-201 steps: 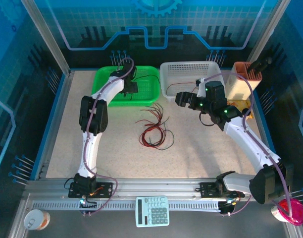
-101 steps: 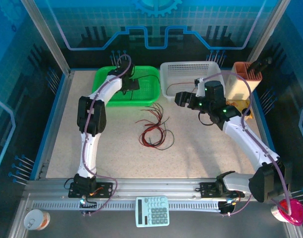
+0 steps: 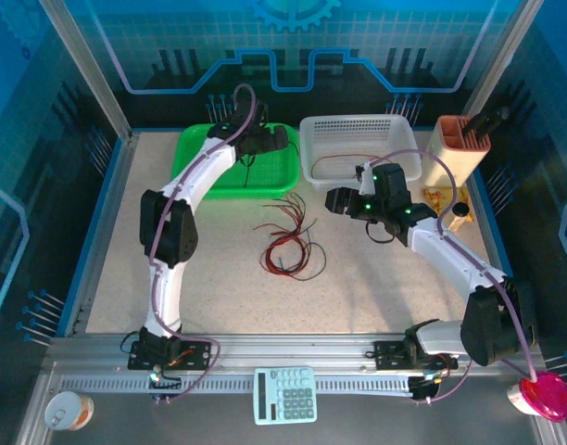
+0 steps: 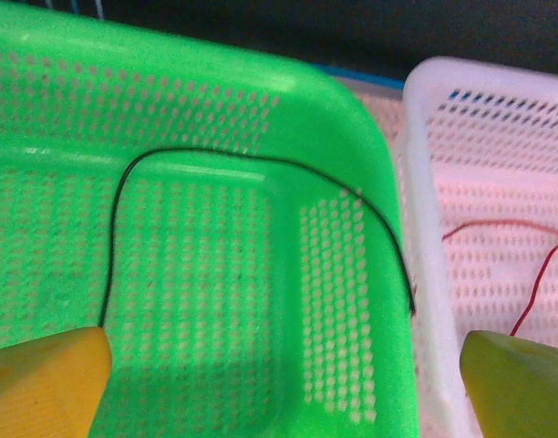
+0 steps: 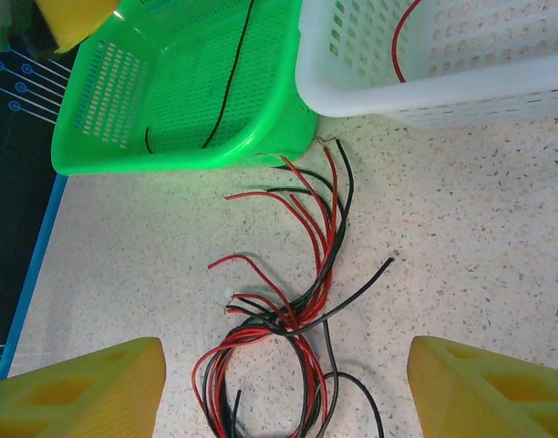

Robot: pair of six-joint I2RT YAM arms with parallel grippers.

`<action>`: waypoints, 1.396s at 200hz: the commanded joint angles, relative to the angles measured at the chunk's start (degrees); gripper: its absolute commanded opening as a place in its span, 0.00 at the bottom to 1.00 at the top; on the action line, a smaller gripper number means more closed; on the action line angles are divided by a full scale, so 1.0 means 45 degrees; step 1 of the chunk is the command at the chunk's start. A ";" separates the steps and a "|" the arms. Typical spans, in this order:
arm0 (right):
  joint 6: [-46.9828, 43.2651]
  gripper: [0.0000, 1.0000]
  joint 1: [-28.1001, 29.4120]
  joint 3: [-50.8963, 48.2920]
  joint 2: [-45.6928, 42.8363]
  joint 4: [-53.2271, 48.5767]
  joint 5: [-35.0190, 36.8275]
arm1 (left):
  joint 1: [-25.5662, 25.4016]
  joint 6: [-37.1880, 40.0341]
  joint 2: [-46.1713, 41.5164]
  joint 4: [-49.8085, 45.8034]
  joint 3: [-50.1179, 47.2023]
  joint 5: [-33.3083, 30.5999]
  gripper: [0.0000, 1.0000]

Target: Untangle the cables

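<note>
Finds the cables (image 3: 288,239) tangled on the surface (image 3: 228,297) just in front of the green basket (image 3: 279,181), strands running mostly far-to-near. Places the right tool (image 3: 339,200), wide and empty, nearer, with the heap to its left. Shows the left tool (image 3: 265,141) wide, empty, over that basket.

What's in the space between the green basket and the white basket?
Just a narrow strip of bare speckled table, seen in the top view between the green basket and the white basket. The tangled cables lie nearer the arms.
</note>
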 commanded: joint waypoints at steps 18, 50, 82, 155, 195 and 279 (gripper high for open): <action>0.0132 0.72 0.0119 -0.0266 -0.0482 0.0270 -0.0233 | 0.0083 -0.1797 0.2494 -0.1541 0.3356 -0.0373 0.99; 0.0231 0.72 0.0105 -0.0315 -0.0889 0.0182 -0.0263 | 0.0131 -0.3650 0.3520 -0.1475 0.4256 -0.0500 0.99; 0.0236 0.72 0.0121 -0.0222 -0.1197 0.0021 -0.0301 | 0.0207 -0.5443 0.3963 -0.0722 0.3969 -0.0177 0.95; -0.0113 0.73 0.0116 -0.0110 -0.1663 -0.0590 -0.0418 | 0.0287 -0.8049 0.4290 0.2167 0.2705 0.0568 0.85; -0.0226 0.72 0.0119 -0.0149 -0.1847 -0.0830 -0.0517 | 0.0334 -0.9092 0.4847 0.3206 0.2635 0.0798 0.74; -0.0522 0.73 0.0119 -0.0110 -0.2235 -0.1072 -0.0473 | 0.0307 -0.9699 0.5136 0.4508 0.2055 0.0950 0.13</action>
